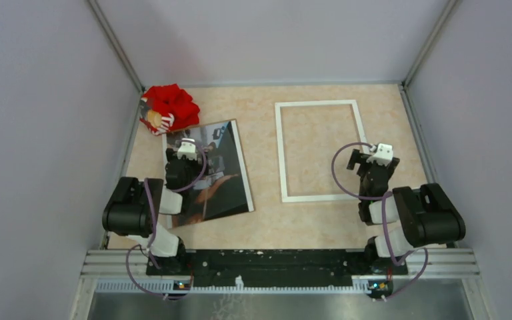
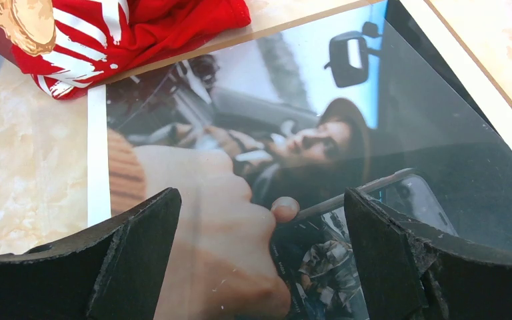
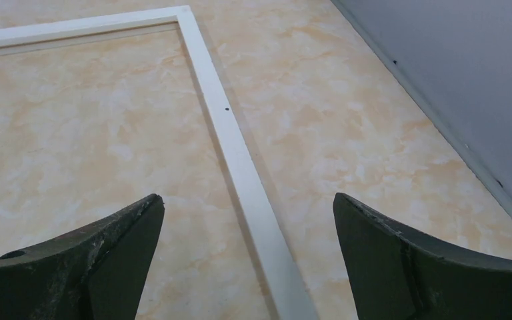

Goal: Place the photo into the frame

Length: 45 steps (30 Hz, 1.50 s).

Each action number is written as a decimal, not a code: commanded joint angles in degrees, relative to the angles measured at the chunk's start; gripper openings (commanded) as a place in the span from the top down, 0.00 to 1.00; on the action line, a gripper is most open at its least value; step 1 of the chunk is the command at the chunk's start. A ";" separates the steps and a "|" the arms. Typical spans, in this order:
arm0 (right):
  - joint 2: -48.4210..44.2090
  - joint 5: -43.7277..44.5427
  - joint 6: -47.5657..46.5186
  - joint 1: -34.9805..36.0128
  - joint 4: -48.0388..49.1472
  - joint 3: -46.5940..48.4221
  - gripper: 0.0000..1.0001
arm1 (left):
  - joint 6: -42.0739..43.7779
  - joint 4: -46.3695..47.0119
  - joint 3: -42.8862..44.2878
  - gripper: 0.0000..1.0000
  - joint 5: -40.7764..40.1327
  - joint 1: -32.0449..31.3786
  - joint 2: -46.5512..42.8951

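Left pincer (image 2: pixel 261 198), right pincer (image 3: pixel 247 200): wide, empty

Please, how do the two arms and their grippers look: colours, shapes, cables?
The left arm and right arm have bulky black joint housings with white link sections. A thin purple cable loops along each. A small white block sits at each wrist. The left gripper and right gripper have two broad, matte black fingers with curved inner edges and rough surfaces.

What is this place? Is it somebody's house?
Probably a robot test booth, not a house: plain grey walls box in a marble-look table, and the left arm and right arm are bolted to a metal rail at its near edge.
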 commanded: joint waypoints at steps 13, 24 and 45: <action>-1.14 2.02 1.85 -0.55 1.33 1.70 0.01 | -0.44 2.78 1.57 0.01 1.60 0.48 -1.95; -23.35 6.79 18.59 3.12 -43.93 21.39 0.01 | 1.53 -52.81 28.48 0.01 11.35 0.65 -16.60; 0.45 -6.08 27.68 22.34 -90.54 55.62 0.01 | 2.57 -92.51 50.75 0.01 12.74 2.52 -16.80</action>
